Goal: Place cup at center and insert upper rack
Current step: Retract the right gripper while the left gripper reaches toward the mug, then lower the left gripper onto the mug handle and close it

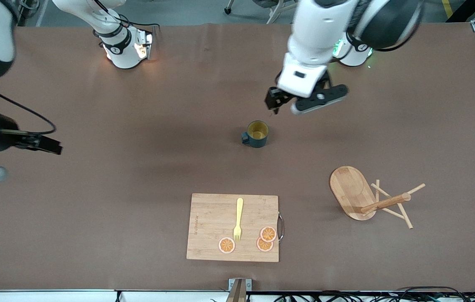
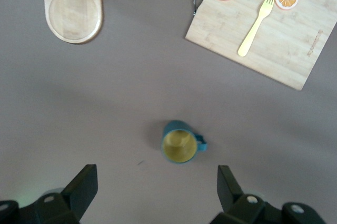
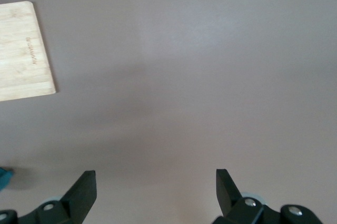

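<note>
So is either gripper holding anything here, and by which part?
Nothing is held. The left gripper is open in the air near the cup, not touching it. The right gripper is open over bare table, moving.

bamboo cutting board (image 1: 214, 226) with yellow fork (image 1: 238, 220), seemingly three orange slices (image 1: 268, 234)

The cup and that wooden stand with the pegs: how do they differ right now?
The cup is small, dark teal with a yellow inside; the wooden stand is larger and pale bamboo. The cup stands upright near the table's middle; the stand is upright on its base, nearer the front camera, toward the left arm's end. The open left gripper hangs close by the cup, not the stand. Neither is held.
</note>
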